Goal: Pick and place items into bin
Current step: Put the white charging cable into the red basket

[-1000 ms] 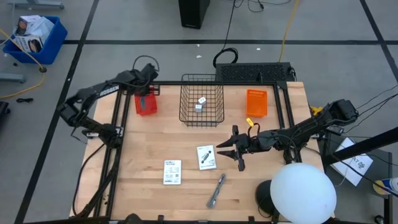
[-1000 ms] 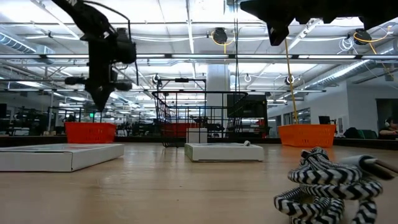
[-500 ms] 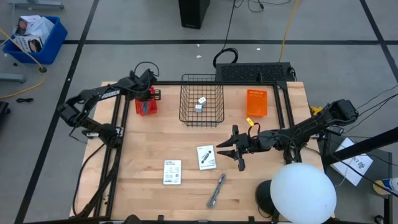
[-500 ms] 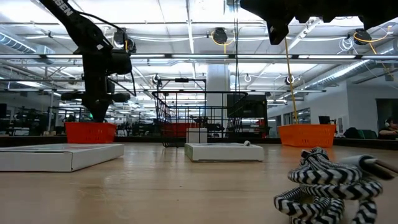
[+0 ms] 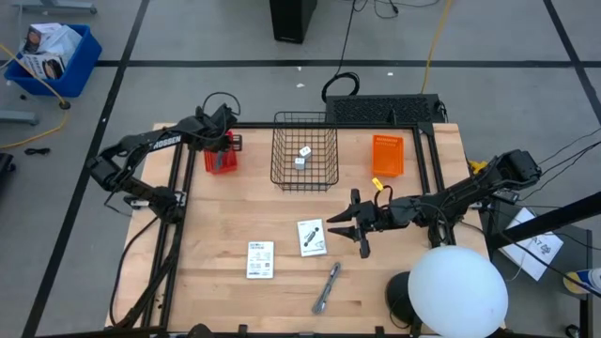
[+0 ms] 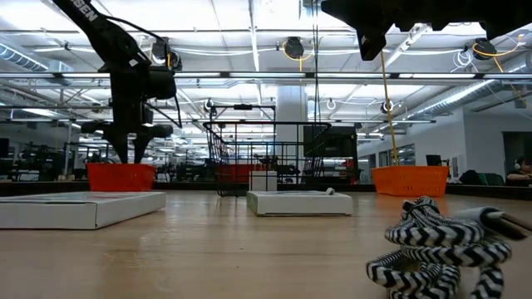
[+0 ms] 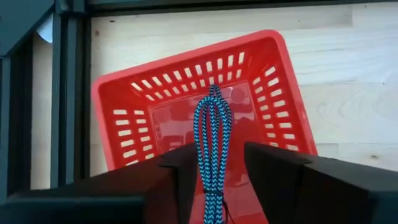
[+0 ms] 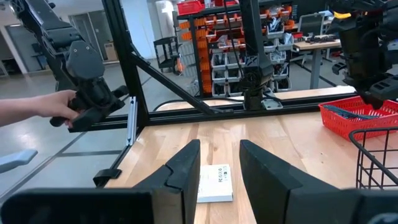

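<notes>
The left pincer (image 7: 211,180) hung directly above the small red slotted plastic bin (image 7: 186,93) at the desk's far left corner, opening around a blue-and-black braided cord (image 7: 212,143) whose looped end dangled down over the bin's floor. To finish this drop well, I judged the pincer should part only while the cord hung inside the red walls, low enough that the loop cannot spring over the rim.

The right pincer (image 5: 349,223) waited near the desk's middle with its fingers parted and nothing between them, just beside a white printed rectangular packet (image 5: 312,237). A second white printed packet (image 5: 260,259) and a bundled black-and-white braided cord lay nearer the front edge. Two tiny white cubes (image 5: 301,157) sat inside the black wire basket (image 5: 304,178) at the far edge.
</notes>
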Motion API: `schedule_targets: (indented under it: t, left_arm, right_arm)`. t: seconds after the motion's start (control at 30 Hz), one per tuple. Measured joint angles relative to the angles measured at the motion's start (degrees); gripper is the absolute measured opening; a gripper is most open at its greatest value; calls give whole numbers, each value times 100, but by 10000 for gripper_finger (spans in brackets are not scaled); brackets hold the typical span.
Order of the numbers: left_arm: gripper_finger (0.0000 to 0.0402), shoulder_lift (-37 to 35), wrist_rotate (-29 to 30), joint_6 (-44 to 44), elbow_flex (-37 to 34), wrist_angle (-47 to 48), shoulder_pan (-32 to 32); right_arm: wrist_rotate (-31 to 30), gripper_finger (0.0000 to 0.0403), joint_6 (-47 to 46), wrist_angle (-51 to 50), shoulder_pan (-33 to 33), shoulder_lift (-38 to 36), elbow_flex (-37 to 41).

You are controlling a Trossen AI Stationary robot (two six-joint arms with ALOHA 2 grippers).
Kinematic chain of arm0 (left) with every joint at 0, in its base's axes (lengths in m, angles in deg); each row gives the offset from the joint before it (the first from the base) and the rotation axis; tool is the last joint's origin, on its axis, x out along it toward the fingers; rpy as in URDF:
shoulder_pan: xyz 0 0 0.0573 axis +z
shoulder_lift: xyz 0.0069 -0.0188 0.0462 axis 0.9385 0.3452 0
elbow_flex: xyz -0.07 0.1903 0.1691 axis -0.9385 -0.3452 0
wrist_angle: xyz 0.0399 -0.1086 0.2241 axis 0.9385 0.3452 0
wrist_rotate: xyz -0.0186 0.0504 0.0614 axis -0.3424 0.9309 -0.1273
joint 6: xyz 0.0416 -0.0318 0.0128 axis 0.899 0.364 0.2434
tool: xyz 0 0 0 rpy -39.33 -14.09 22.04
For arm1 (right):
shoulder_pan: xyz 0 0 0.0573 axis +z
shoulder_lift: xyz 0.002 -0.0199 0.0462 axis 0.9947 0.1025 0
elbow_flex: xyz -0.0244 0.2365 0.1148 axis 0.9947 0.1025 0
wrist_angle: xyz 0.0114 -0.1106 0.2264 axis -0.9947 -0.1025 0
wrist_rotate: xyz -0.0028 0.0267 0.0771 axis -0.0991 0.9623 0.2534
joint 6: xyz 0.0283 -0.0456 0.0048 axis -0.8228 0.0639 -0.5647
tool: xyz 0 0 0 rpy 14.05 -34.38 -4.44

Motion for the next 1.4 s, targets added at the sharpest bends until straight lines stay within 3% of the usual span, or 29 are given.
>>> schedule_targets:
  t: [0.23, 0.47, 0.67, 0.83, 1.0, 1.13, 1.4]
  left_arm:
    - [164, -271, -440, 398, 136, 8, -124]
    - [166, -1383, -970, 537, 282, -29, -538]
    - [170, -2587, -1120, 471, 290, -253, -1297]
    - [171, -3120, -1305, 269, 292, -737, -2313]
    - [171, -3132, -1196, 89, 292, -1372, -3513]
    - [171, -3040, -873, -16, 292, -1622, -4346]
    - [171, -3071, -125, -37, 292, -1629, -5278]
  right_arm:
    - [-1, 105, -1, 0, 0, 0, -1]
    - [-2, 105, -2, -46, 0, 0, 0]
    - [-2, 105, -2, -42, 0, 0, -1]
    - [-2, 105, -2, 3, 0, 0, -1]
    - [42, 105, 92, 4, -15, 0, -1]
    - [793, 105, 592, -40, -5, 0, -1]
    - [1504, 105, 1122, -1083, 64, 46, -1]
